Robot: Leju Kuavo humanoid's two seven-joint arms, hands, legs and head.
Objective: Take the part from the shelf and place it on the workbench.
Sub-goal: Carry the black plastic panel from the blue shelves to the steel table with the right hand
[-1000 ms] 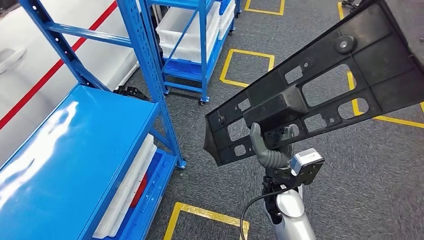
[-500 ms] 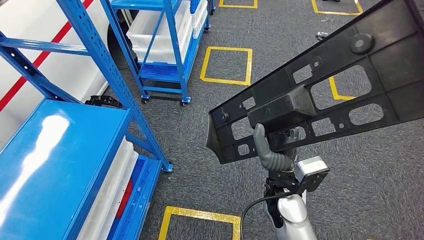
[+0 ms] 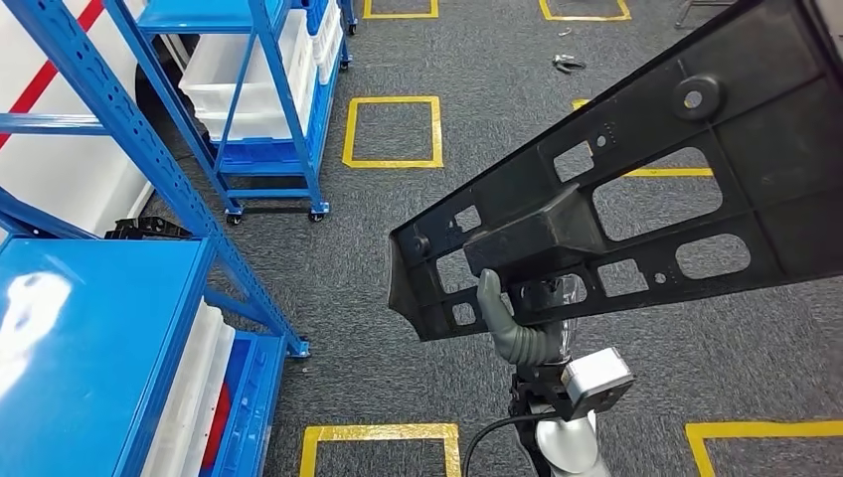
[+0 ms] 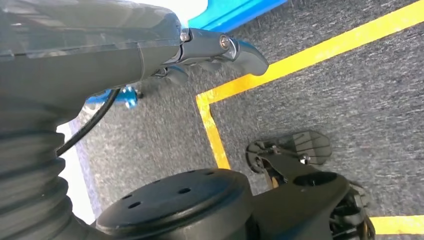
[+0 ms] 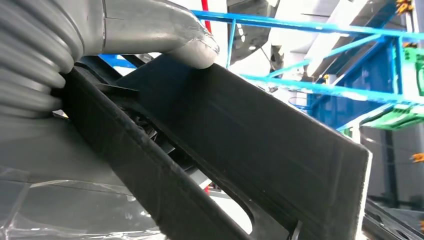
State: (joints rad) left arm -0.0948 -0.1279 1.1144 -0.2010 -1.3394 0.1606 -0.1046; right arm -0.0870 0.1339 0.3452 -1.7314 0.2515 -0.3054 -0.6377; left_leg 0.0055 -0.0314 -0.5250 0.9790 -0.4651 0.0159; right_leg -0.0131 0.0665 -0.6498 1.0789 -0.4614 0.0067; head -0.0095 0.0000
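Black plastic part [image 3: 636,189], gripped by the right hand [image 3: 517,323], fills the frame's right; blue shelf [image 3: 89,338] has slid lower left as the robot turns, workbench-bound. Left hand [image 4: 215,50] hangs, fingers curled, holding nothing.

My silver tubular right forearm [image 3: 567,449], black cable looped beside it, boxy grey wrist camera block [image 3: 593,379], grey ribbed-cuff right hand [image 3: 517,333]; left hand [image 4: 220,50] dark, screwed knuckles.

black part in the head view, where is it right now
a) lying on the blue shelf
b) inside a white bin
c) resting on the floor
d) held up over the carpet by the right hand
d: the right hand grips the black part from below, above the grey carpet.
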